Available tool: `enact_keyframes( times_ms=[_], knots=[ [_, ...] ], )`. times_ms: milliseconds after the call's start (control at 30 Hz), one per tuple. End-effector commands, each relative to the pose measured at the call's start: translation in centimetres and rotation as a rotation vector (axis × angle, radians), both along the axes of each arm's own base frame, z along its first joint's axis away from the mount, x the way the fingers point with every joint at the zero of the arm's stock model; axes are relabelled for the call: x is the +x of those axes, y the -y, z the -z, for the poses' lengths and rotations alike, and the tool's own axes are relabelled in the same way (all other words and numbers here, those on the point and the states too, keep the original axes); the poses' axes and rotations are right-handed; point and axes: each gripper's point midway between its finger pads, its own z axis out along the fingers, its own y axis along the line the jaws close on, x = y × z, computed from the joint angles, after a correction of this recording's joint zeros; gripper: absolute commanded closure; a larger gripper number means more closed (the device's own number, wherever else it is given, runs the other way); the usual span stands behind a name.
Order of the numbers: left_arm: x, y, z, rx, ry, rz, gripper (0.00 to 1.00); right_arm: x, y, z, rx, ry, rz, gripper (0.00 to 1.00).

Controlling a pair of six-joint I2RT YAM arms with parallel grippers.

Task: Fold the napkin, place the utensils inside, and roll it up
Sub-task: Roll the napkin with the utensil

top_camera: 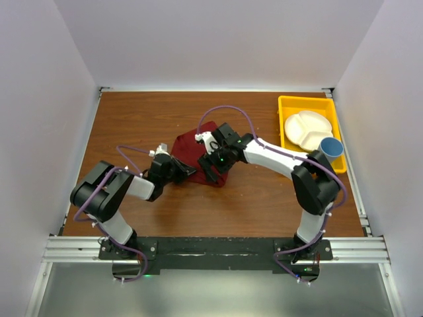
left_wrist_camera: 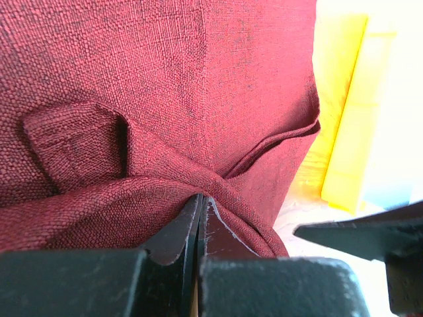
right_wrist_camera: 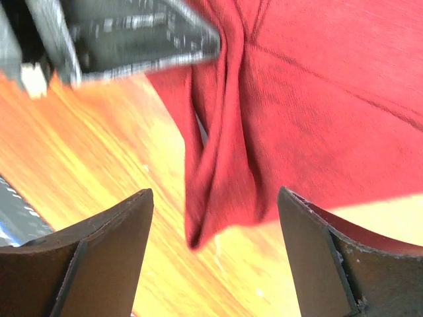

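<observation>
The maroon napkin (top_camera: 192, 144) lies creased on the wooden table in the middle of the top view. My left gripper (top_camera: 190, 170) sits at its near edge. In the left wrist view its jaws are pressed together on a raised fold of the napkin (left_wrist_camera: 165, 99) at the left gripper's (left_wrist_camera: 200, 197) tips. My right gripper (top_camera: 213, 173) hovers just right of it, open. In the right wrist view a bunched corner of the napkin (right_wrist_camera: 218, 198) lies loose on the table between the right gripper's (right_wrist_camera: 215, 191) spread fingers. The utensils are out of view.
A yellow tray (top_camera: 291, 105) at the back right holds a white divided plate (top_camera: 307, 130). A blue cup (top_camera: 332, 146) stands at the tray's near end. White walls enclose the table on three sides. Both arms crowd together at the napkin's near edge.
</observation>
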Motion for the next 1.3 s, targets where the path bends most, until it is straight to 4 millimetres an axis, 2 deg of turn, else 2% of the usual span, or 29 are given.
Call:
enact_keyframes(
  times_ms=[0, 67, 100, 133, 300, 400, 533, 567, 667, 733, 800, 900, 933, 967, 1067, 1100, 1167, 1233, 1267],
  knots=[
    [-9.0, -6.1, 10.0, 0.323, -0.399, 0.012, 1.00, -0.2, -0.2, -1.0, -0.003, 0.212, -0.094, 0.20],
    [-9.0, -6.1, 9.9, 0.327, -0.401, 0.016, 1.00, -0.8, -1.2, -1.1, 0.008, 0.264, -0.124, 0.20],
    [-8.8, -6.0, 9.8, 0.331, -0.394, 0.024, 1.00, -1.2, -1.0, -0.3, -0.001, 0.265, -0.122, 0.20],
    [-8.8, -6.0, 9.8, 0.335, -0.399, 0.026, 1.00, -0.8, -1.5, -0.4, 0.021, 0.292, -0.111, 0.20],
    [-8.6, -5.8, 9.5, 0.332, -0.391, 0.035, 1.00, -0.3, -1.6, 1.4, -0.025, 0.292, -0.100, 0.20],
    [-8.6, -5.7, 9.4, 0.329, -0.390, 0.043, 1.00, 0.6, -1.8, 2.2, -0.036, 0.285, -0.068, 0.25],
    [-8.7, -5.7, 9.3, 0.329, -0.388, 0.047, 1.00, 1.2, -1.7, 3.4, -0.045, 0.240, -0.049, 0.36],
    [-8.7, -5.7, 9.2, 0.329, -0.388, 0.046, 1.00, 1.2, -1.6, 3.5, -0.040, 0.227, -0.042, 0.46],
    [-8.7, -5.7, 8.9, 0.328, -0.378, 0.051, 1.00, 1.4, -1.1, 3.1, 0.000, 0.182, -0.014, 0.63],
    [-8.7, -5.7, 8.9, 0.332, -0.378, 0.054, 1.00, 1.7, -0.6, 3.0, 0.016, 0.147, 0.009, 0.67],
    [-8.5, -5.7, 8.7, 0.330, -0.373, 0.056, 1.00, 1.6, -0.6, 2.9, 0.053, 0.092, 0.012, 0.81],
    [-8.4, -5.6, 8.4, 0.330, -0.366, 0.068, 1.00, 1.2, 0.3, 4.5, 0.082, -0.038, 0.043, 1.00],
    [-8.0, -5.4, 8.0, 0.328, -0.350, 0.072, 1.00, 1.1, 0.9, 5.2, 0.081, -0.088, 0.051, 1.00],
    [-7.6, -5.3, 7.5, 0.328, -0.328, 0.082, 1.00, 0.6, 1.4, 7.0, 0.057, -0.145, 0.056, 1.00],
    [-6.1, -4.9, 5.0, 0.339, -0.211, 0.118, 1.00, -0.5, 2.0, 9.0, 0.032, -0.243, 0.072, 1.00],
    [-5.0, -4.5, 2.9, 0.325, -0.139, 0.120, 1.00, -1.1, 2.2, 10.1, 0.020, -0.285, 0.086, 1.00],
    [-3.5, -4.1, 0.3, 0.341, -0.048, 0.141, 1.00, -1.3, 2.5, 10.9, 0.007, -0.315, 0.107, 1.00],
    [-2.0, -3.6, -3.4, 0.335, 0.048, 0.144, 0.99, -1.9, 3.3, 12.4, -0.027, -0.381, 0.145, 1.00],
    [-1.6, -3.7, -4.4, 0.345, 0.075, 0.149, 0.92, -1.9, 3.5, 12.9, -0.041, -0.394, 0.155, 1.00]
  ],
)
